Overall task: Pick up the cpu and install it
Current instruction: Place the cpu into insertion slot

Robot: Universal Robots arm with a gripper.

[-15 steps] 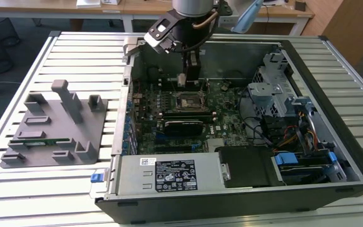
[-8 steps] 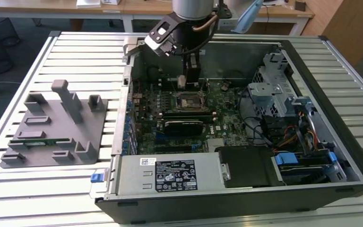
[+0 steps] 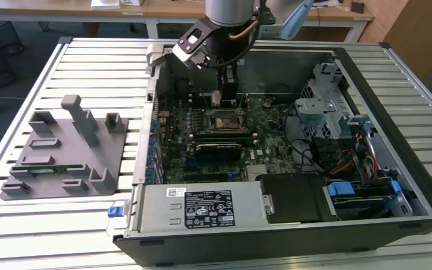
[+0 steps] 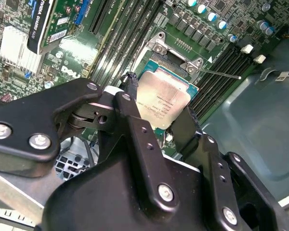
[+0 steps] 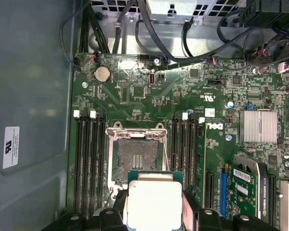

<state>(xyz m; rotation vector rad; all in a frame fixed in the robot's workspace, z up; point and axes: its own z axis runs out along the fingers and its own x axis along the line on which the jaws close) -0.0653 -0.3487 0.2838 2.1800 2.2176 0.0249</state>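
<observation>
End effector (image 4: 159,108) is clenched on the cpu (image 4: 164,96), with fingers (image 4: 130,96) on two opposite edges and the silver top up. It's held inside the open computer case (image 3: 396,140), over one edge of the bare socket (image 5: 137,159) on the motherboard (image 5: 149,96). The case sits on the slatted desk (image 3: 88,56).

The exterior view looks down steeply from high up and takes in the whole open computer case (image 3: 276,247), while both wrist views ride close above its motherboard (image 5: 135,91), the first straight down, the second slanted, sharing the socket (image 5: 137,156) and cpu (image 4: 164,101)
</observation>
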